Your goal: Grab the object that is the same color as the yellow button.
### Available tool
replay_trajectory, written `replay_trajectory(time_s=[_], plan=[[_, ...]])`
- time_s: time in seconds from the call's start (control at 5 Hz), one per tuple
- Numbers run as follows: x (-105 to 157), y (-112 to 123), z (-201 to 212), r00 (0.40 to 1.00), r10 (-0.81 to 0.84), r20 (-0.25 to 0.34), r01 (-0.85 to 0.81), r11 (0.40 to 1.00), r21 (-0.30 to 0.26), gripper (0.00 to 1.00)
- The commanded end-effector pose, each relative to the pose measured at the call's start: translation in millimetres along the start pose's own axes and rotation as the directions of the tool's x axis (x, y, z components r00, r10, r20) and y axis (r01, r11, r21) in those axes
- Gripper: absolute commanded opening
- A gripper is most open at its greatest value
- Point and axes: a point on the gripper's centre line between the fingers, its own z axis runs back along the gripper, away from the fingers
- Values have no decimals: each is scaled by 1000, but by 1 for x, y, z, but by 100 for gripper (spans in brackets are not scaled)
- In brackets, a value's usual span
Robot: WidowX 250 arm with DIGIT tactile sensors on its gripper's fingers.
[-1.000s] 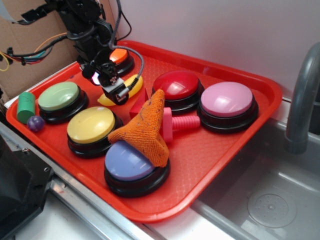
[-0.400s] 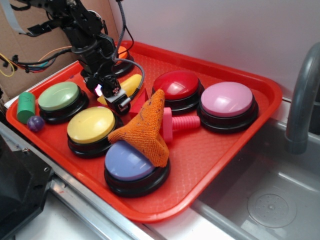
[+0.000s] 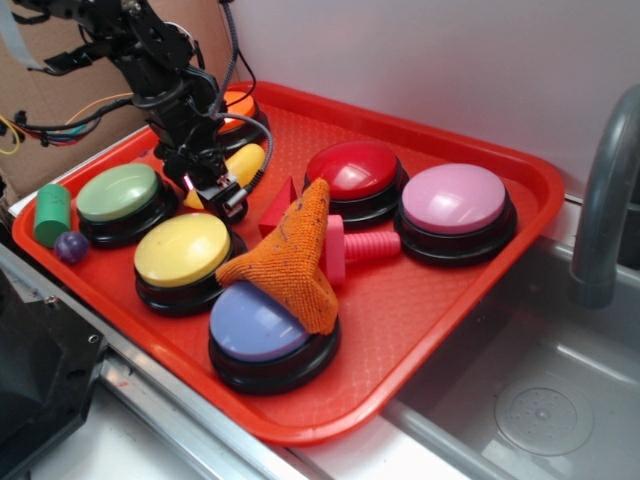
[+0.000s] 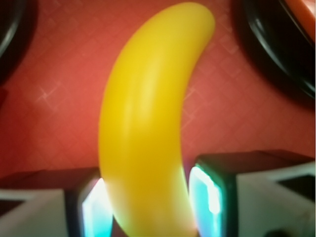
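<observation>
The yellow toy banana (image 3: 240, 163) lies on the red tray (image 3: 420, 290) between the orange button (image 3: 240, 108) and the light-green button (image 3: 118, 192). My gripper (image 3: 213, 188) is down at the tray over the banana's near end. In the wrist view the banana (image 4: 148, 123) runs up between my two fingers, and both pads (image 4: 205, 190) press against its sides. The banana still rests on the tray. The pale-yellow button (image 3: 182, 250) with its black base sits just in front of my gripper.
Red (image 3: 352, 170), pink (image 3: 453, 198) and purple (image 3: 255, 322) buttons stand on the tray. An orange cloth (image 3: 295, 255) drapes over a pink bolt-shaped toy (image 3: 365, 247) and a red block (image 3: 278, 210). A green cylinder (image 3: 52, 210) and a small purple ball (image 3: 70, 245) lie at the left rim. A sink (image 3: 540, 400) is on the right.
My gripper has come down and to the left, from above the banana to tray level, and now straddles the banana's near end with its pads against it.
</observation>
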Motion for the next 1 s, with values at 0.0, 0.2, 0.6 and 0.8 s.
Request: replay_trajectory(time_s=[0.0,0.2,0.6,0.8], plan=[[23,-6,65,995,92,32,-92,996,-9,0],[28,-19,103,990,144,-3,-144,990,9,0],[26,-51,161,985,175,-7,-175,984,-27,0],[23,-50,162,970,243,-24,-243,970,-11,0]])
